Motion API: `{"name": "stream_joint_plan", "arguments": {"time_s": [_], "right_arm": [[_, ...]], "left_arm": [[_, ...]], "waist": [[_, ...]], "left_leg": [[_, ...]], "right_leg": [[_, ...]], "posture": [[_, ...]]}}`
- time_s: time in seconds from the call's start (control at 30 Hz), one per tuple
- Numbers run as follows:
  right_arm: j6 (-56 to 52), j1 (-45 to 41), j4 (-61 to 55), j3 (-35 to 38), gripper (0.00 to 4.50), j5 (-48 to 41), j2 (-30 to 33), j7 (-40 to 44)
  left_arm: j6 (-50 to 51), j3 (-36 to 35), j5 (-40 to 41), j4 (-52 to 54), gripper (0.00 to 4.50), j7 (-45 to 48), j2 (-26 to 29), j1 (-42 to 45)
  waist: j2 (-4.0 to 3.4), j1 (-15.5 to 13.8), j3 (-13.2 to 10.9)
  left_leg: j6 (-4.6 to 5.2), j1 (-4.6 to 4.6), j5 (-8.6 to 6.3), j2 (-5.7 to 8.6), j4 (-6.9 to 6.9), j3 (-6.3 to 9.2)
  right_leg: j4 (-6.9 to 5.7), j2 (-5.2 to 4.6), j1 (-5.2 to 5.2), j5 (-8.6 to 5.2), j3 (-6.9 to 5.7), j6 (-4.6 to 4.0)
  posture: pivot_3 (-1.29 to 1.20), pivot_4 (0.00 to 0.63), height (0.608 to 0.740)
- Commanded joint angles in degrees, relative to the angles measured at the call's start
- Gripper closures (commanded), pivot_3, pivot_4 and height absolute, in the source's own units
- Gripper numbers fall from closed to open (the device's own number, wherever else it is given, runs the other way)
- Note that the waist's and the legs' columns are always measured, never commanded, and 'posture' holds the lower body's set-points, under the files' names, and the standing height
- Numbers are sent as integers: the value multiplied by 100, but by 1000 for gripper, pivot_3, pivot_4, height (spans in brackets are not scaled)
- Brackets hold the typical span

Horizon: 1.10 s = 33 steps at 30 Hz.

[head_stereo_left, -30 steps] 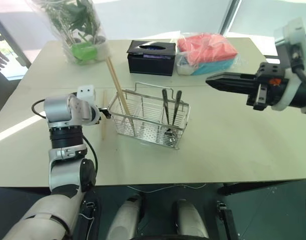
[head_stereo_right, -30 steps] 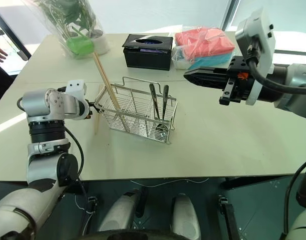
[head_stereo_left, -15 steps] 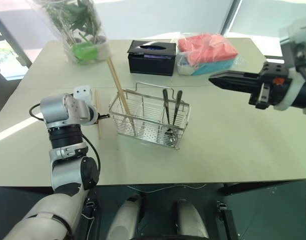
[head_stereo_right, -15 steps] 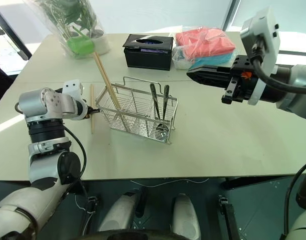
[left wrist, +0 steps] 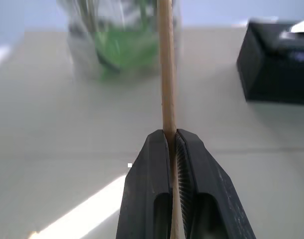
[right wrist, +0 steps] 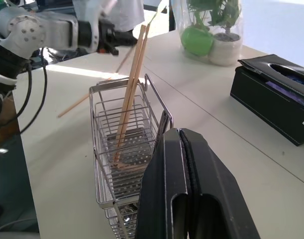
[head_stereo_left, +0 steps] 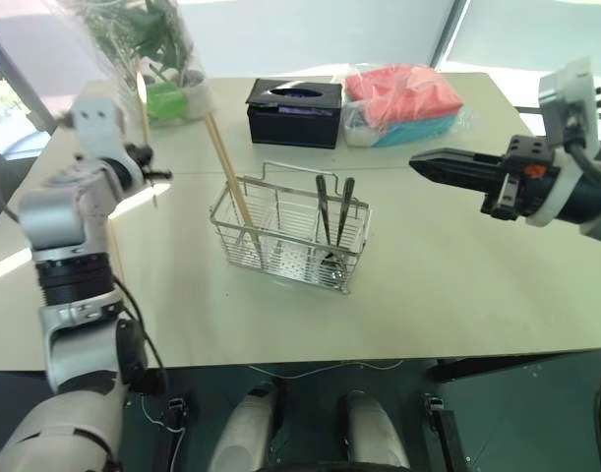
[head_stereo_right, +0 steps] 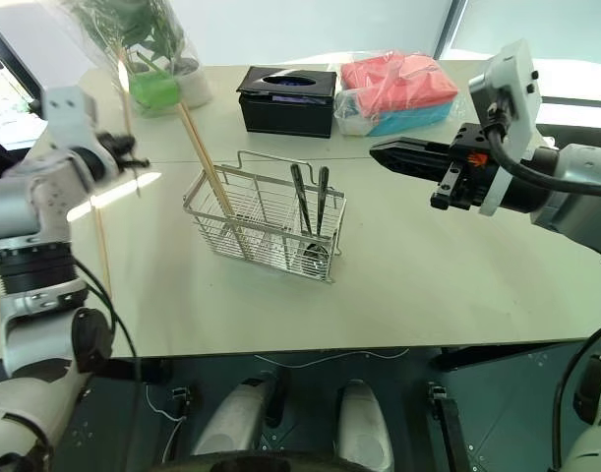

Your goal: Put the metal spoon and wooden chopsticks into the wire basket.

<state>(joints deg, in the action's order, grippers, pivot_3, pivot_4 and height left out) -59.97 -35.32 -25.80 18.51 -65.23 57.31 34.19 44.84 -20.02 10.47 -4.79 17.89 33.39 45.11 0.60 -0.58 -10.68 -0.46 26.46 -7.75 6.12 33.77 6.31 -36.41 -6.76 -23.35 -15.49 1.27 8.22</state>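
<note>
The left hand (left wrist: 171,137) is clenched on one pale, straight wooden chopstick (left wrist: 165,74), held up over the smooth beige surface (head_stereo_left: 457,275). Two more sticks lean in the silver wire basket (head_stereo_left: 290,234) beside dark slim utensils, while the right hand (head_stereo_left: 418,160) hovers, black fingers pressed together, empty.

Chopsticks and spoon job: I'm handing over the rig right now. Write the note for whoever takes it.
Left gripper: shut on one wooden chopstick, raised beside the wire basket.
Right gripper: shut, empty, hovering on the basket's other side.
Done: two chopsticks lean in one end compartment; two metal utensils, apparently including the spoon, stand in the other.
Left: drop in the held chopstick, then fetch the loose chopstick on the table.
</note>
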Motion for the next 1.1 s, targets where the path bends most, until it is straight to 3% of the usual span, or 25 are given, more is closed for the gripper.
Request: {"name": "stream_joint_plan", "arguments": {"time_s": [0.03,0.2,0.57,0.93,1.1], "right_arm": [[203,-59,-91,98,4500,64,-33,-11],[297,-106,-5,49,4500,140,-61,71],[345,-46,-68,17,4500,162,-172,83],[373,94,-193,63,4500,146,-282,13],[413,148,-212,113,4500,136,-297,-21]], "left_arm": [[-893,-324,362,102,4456,600,269,-70],[-1358,-733,1341,344,4456,1480,236,-267],[-501,-944,3971,1008,4456,2037,-135,93],[-613,-130,4188,1208,4456,2129,-756,-260],[-943,362,3709,1247,4456,2286,-793,-683]], "waist": [[0,-13,0],[1,-23,0],[2,8,-1],[2,-2,-1],[1,3,0]], "left_leg": [[0,0,0,-1,0,1],[3,2,-1,2,9,6],[17,0,7,-2,10,7],[21,-1,9,-1,13,6],[21,-2,9,-2,12,5]], "right_leg": [[0,1,-1,0,0,-1],[9,0,4,1,-8,-10],[6,5,10,2,-8,-8],[6,8,14,2,-7,-8],[5,6,13,2,-5,-9]], "posture": [[0,150,740],[0,150,740],[0,150,740],[0,150,740],[0,150,740]]}}
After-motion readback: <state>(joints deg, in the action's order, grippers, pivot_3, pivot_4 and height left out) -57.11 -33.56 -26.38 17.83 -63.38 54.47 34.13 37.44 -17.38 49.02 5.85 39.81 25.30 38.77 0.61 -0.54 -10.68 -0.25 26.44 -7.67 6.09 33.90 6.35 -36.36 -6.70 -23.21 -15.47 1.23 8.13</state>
